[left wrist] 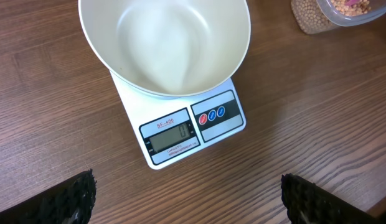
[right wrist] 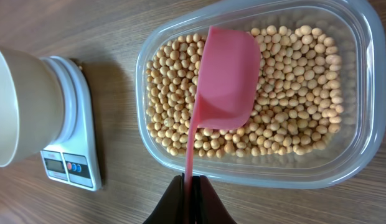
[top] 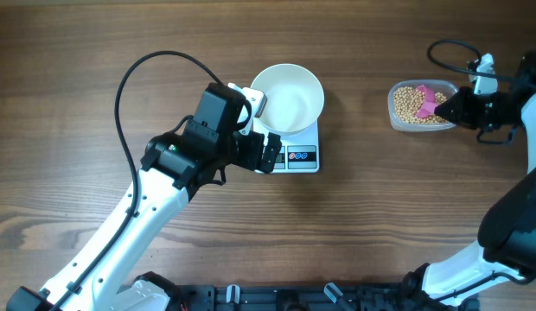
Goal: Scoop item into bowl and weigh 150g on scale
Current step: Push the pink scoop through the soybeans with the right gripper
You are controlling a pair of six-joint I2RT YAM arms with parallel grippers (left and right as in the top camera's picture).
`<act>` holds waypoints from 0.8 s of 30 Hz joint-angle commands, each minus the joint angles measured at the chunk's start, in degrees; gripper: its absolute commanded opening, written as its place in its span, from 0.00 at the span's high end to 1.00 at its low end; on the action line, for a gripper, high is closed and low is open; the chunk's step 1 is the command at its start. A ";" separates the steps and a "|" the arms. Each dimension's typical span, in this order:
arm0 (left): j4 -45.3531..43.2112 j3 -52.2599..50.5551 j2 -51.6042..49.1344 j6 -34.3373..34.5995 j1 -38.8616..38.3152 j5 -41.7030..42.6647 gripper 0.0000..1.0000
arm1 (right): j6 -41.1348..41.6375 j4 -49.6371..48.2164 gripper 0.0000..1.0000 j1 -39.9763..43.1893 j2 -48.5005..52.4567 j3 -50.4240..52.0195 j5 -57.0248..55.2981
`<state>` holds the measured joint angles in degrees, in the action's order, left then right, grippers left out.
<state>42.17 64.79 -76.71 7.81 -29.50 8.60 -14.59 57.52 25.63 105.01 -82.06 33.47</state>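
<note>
The white bowl [top: 287,97] stands empty on the white scale [top: 298,155], also shown in the left wrist view as bowl [left wrist: 165,43] and scale [left wrist: 193,127]. My left gripper [top: 262,128] is open above the left edge of the scale, its fingertips [left wrist: 68,199] wide apart with nothing between them. The tan beans [right wrist: 292,93] fill a clear tub [right wrist: 361,155] at the far right of the table. My right gripper [right wrist: 192,180] is shut on the handle of a pink scoop [right wrist: 227,81], whose blade lies on top of the beans.
A black cable [top: 134,78] loops over the table left of the bowl. The tub [top: 396,108] sits well to the right of the scale, with bare wooden table [top: 354,207] between them. The bowl [right wrist: 15,106] and scale [right wrist: 75,143] appear left in the right wrist view.
</note>
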 commanded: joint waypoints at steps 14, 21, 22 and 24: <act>-0.15 0.85 0.20 0.31 0.42 -0.55 0.00 | 1.31 -0.90 0.96 2.60 1.55 2.49 8.61; -0.15 0.85 0.20 0.31 0.42 -0.57 0.00 | 3.37 -0.87 0.96 2.64 1.55 2.60 8.63; -0.15 0.85 0.20 0.31 0.42 -0.55 0.00 | 3.63 -0.94 0.96 2.75 1.55 2.60 8.61; -0.15 0.85 0.20 0.31 0.42 -0.57 0.00 | 3.67 -1.44 0.96 3.26 1.55 2.60 8.61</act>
<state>42.19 64.79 -76.71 7.79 -29.50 8.60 -11.57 56.51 28.36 105.16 -80.34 38.83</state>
